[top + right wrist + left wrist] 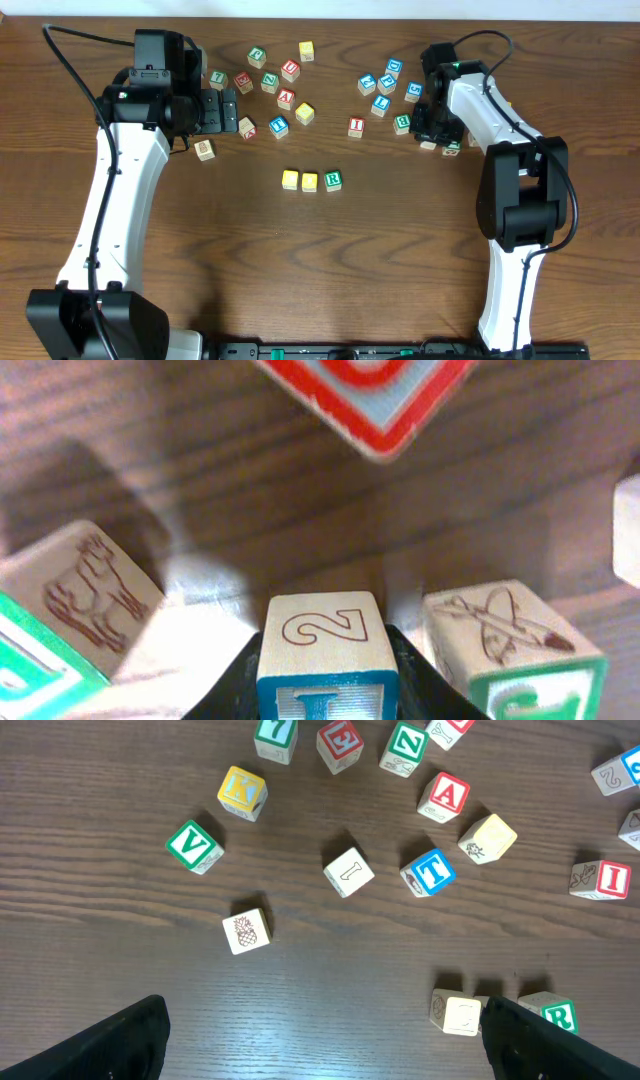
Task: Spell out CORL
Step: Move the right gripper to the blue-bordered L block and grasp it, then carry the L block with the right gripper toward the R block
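Observation:
A row of three cubes lies mid-table: two yellow cubes (pixel 290 179) (pixel 310 181) and a white cube with a green R (pixel 333 180). The left wrist view catches the row's C cube (pixel 462 1015) and R cube (pixel 550 1013) beside one finger. My right gripper (pixel 436 135) is down in the right cluster. In its wrist view the right gripper (pixel 325 652) is shut on a white cube with a blue letter (pixel 325 630); a 2 shows on its upper side and the letter is mostly cut off. My left gripper (pixel 225 110) (pixel 320 1050) hangs open over bare wood.
Loose cubes crowd the held one: an airplane cube with a green face (pixel 510 645), an animal cube (pixel 75 595), a red-bordered cube (pixel 365 395). More lie scattered at back centre (pixel 280 85) and under the left arm, among them a green V (pixel 195 846) and a blue T (pixel 428 872).

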Robot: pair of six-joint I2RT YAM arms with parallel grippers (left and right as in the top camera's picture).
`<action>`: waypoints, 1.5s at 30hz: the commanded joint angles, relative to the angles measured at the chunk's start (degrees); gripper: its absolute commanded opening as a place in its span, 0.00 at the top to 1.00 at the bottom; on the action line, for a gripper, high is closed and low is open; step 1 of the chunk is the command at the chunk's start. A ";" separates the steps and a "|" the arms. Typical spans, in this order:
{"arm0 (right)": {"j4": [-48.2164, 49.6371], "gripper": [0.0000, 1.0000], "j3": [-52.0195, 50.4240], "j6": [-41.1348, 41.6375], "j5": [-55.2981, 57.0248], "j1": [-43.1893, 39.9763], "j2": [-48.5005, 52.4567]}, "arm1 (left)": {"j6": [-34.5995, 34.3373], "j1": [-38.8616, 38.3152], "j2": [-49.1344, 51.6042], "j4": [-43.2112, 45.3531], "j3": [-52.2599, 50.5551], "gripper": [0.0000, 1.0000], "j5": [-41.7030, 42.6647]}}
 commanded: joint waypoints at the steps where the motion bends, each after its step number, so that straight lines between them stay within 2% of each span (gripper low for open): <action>1: -1.51 0.78 0.26 -1.51 -0.24 0.79 -1.79 | -0.90 0.28 -0.94 -0.13 0.72 0.02 0.07; 12: -5.79 0.76 0.24 -3.06 -2.60 6.99 -2.45 | -0.90 0.28 -0.94 -0.13 0.72 0.03 0.07; 26: -6.19 0.74 0.17 -3.82 -2.58 16.37 -2.45 | -0.92 0.28 -0.94 -0.13 0.72 0.02 0.07; 45: -5.49 0.69 -0.28 -0.94 -5.53 22.03 -2.40 | -0.92 0.28 -0.94 -0.15 0.72 0.03 0.07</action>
